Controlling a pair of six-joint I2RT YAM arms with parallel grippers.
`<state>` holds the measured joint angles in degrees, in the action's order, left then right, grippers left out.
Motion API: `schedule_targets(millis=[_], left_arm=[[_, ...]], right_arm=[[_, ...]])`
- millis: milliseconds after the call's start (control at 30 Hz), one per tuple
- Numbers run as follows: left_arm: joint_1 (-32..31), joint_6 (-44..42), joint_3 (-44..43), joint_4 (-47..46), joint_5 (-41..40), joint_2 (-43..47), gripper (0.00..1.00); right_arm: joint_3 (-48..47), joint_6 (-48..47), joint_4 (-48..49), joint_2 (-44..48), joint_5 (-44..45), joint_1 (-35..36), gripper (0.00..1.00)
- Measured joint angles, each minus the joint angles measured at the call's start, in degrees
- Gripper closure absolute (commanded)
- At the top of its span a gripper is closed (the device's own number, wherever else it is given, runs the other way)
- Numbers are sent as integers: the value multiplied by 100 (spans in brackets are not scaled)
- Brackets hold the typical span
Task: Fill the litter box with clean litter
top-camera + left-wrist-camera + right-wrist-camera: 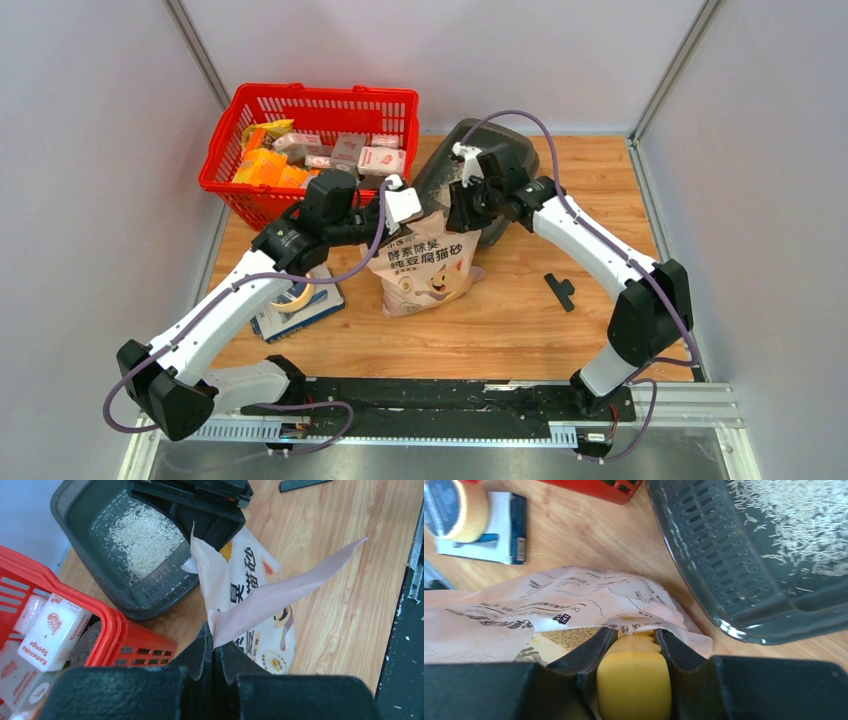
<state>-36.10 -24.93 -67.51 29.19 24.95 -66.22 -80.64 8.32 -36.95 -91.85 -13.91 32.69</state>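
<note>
Wooden table [520,320], walled on three sides. Box [75,550] sits upper centre of the top view with only a thin patch of litter [145,535], so most filling looks undone. Left gripper [214,647] pinches the bag [250,587] edge. Right gripper [634,642] clamps the scoop [634,685] at the bag mouth. Basket [310,98] crowds the box's left, with open wood at right.

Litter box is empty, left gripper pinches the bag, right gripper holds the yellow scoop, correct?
No: the left wrist view shows litter in the litter box. The left gripper does pinch the bag and the right gripper holds the scoop.
</note>
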Motion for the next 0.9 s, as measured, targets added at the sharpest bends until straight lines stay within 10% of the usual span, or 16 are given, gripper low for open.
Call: schedule_targets(millis=[900], left_arm=[[13, -254, -192, 195, -28, -153, 100]], right_arm=[[-385, 3252, 649, -455, -3939, -2494, 100]])
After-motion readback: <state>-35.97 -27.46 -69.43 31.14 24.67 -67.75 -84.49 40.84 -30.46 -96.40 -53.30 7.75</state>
